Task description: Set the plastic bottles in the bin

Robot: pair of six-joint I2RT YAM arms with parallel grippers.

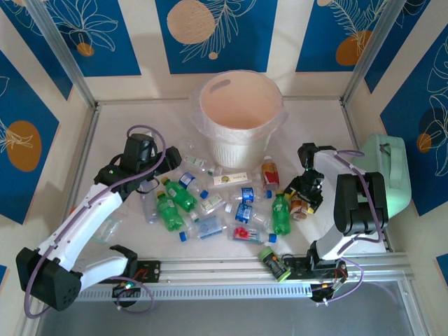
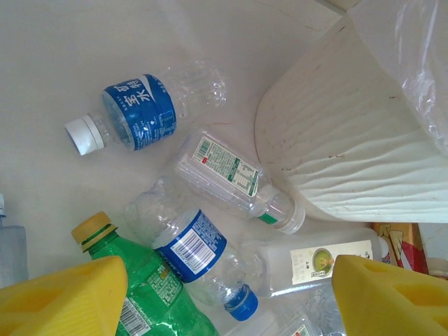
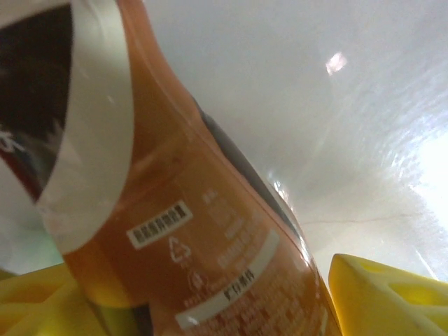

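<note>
The plastic bottles [image 1: 243, 211] lie scattered on the white bench [image 1: 315, 126], just in front of the cream bin [image 1: 238, 148]. Blue-and-cream leaf-patterned wall panels [image 1: 217, 28] enclose the bench. The left pincer [image 2: 231, 280] hangs released, spread wide above the bottles. The right pincer [image 1: 305, 198] is closing around an orange-brown bottle [image 3: 210, 210].

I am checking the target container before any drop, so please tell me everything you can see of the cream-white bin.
The bin is a round cream-white plastic bucket, standing upright at the far middle of the table. Its lower sides are ribbed, a handle slot sits near the rim, and a clear bag liner drapes over the edge. Its visible inside looks empty. A clear bottle lies by its base; contact is unclear.
</note>
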